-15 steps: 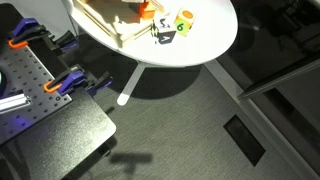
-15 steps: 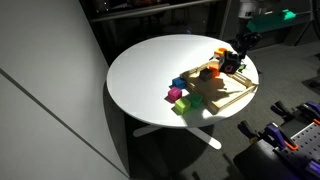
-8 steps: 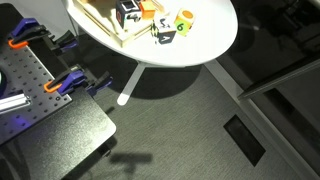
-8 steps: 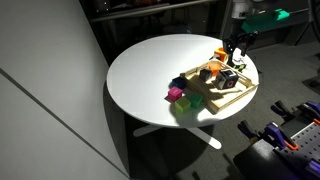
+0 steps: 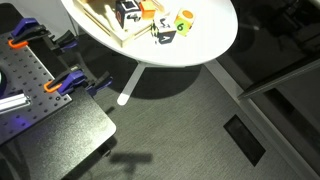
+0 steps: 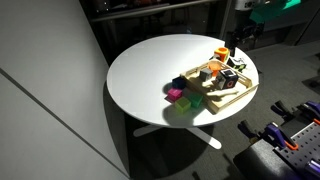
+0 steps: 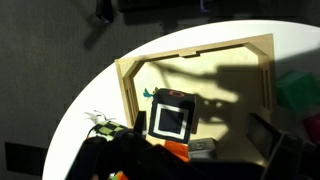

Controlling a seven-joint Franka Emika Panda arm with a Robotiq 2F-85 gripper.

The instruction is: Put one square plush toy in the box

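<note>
Square plush toy point(image 7: 172, 118) sits inside box point(image 7: 195, 52) (seemingly flat).

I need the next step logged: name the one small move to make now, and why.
Probably lift the gripper up and clear of the table. In the wrist view the square plush toy lies inside the box, and in an exterior view the gripper hangs above it, apart, so the placing looks done.
</note>
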